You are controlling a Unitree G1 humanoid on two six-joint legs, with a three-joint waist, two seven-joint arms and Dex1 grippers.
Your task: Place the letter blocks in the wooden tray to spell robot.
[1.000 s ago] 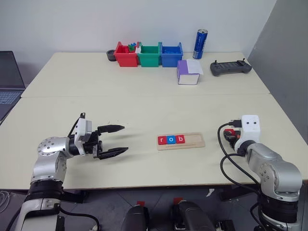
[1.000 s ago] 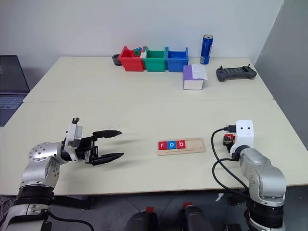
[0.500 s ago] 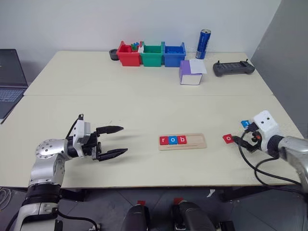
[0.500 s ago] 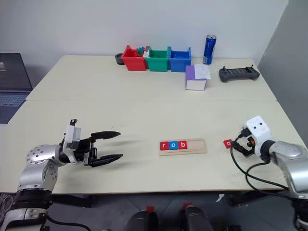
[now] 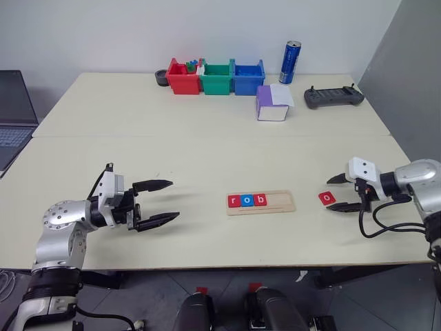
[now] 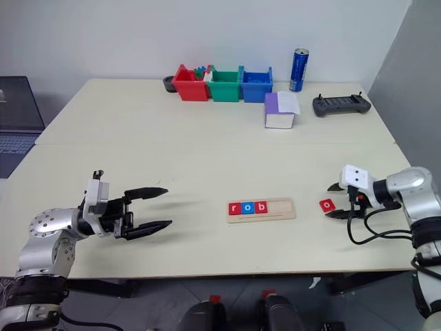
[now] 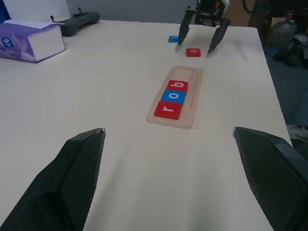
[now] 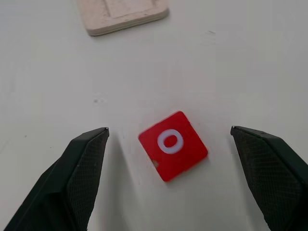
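Swinging out from a tucked pose near the bench's near right edge, the right gripper [image 5: 337, 192] now points left and down at the red "o" block [image 5: 327, 198], its two black fingers spread wide on either side of that tile without touching it. From the right wrist view the red "o" block lies flat on the bench [image 5: 207, 152] between the fingers, turned a little askew, with the end of the wooden tray [image 5: 261, 202] just beyond it. A blue block [image 7: 173, 39] lies on the bench just beside the right gripper, on its far side; its letter cannot be read.

The wooden tray sits near the middle of the bench toward the near edge, holding three letter blocks in a row from its left end: a red "r" [image 5: 234, 201], a blue "o" [image 5: 247, 201] and a red "b" [image 5: 259, 200]. The right part of the tray's groove is bare wood.

The left gripper [image 5: 162, 201] hovers over the near left of the bench, well apart from the tray, pointing right toward it with its fingers wide open and holding nothing; it has barely shifted.

Along the far edge stand a red bin [image 5: 182, 78], a green bin [image 5: 216, 78] and a blue bin [image 5: 247, 77], with a blue can [image 5: 288, 62] to their right, a purple tissue box [image 5: 271, 104] and a dark handheld controller [image 5: 333, 97]
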